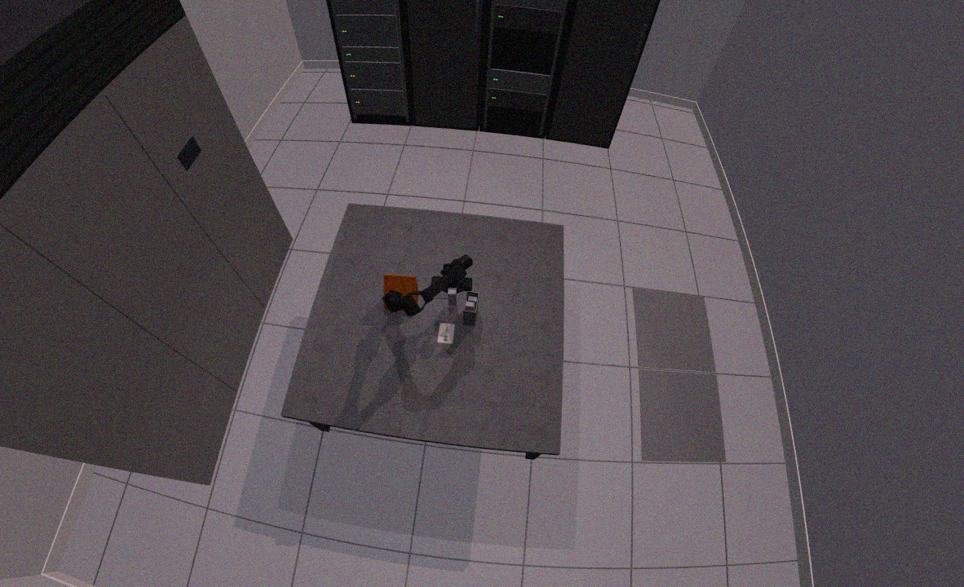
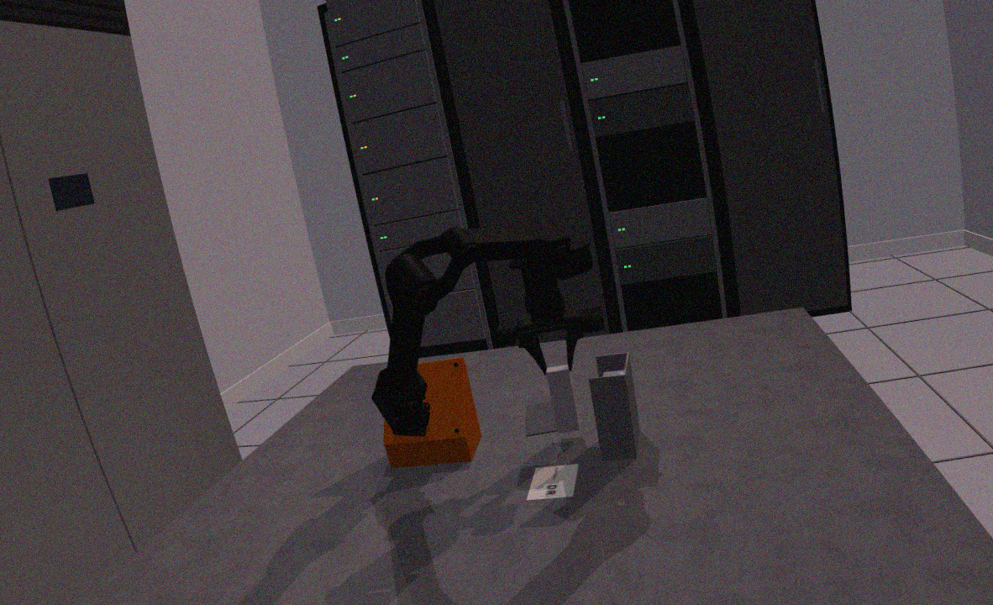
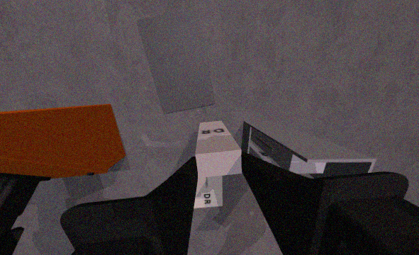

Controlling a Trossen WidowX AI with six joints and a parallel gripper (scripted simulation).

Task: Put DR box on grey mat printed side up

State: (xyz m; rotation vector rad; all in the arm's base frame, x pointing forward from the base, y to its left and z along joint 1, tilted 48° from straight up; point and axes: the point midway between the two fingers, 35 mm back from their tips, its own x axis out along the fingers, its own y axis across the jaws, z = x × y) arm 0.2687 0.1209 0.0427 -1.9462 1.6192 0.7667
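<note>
At lower centre of the wrist view, the gripper (image 1: 452, 289) (image 2: 558, 368) (image 3: 218, 158) is clamped on the DR box (image 1: 452, 295) (image 2: 561, 398) (image 3: 218, 163), its lettered side partly legible. Fingers and frame edge obscure the bin (image 1: 470, 318) (image 2: 614, 418) (image 3: 347, 160) at right; its boxes' codes are unreadable. The grey mat (image 2: 541, 419) (image 3: 179, 67), upper centre there, is hard to distinguish from above. Only the exterior and wrist views show the card's (image 1: 446, 333) (image 2: 553, 482) (image 3: 207, 199) DR clearly.

high room overview, low tabletop oblique, downward wrist close-up
</note>
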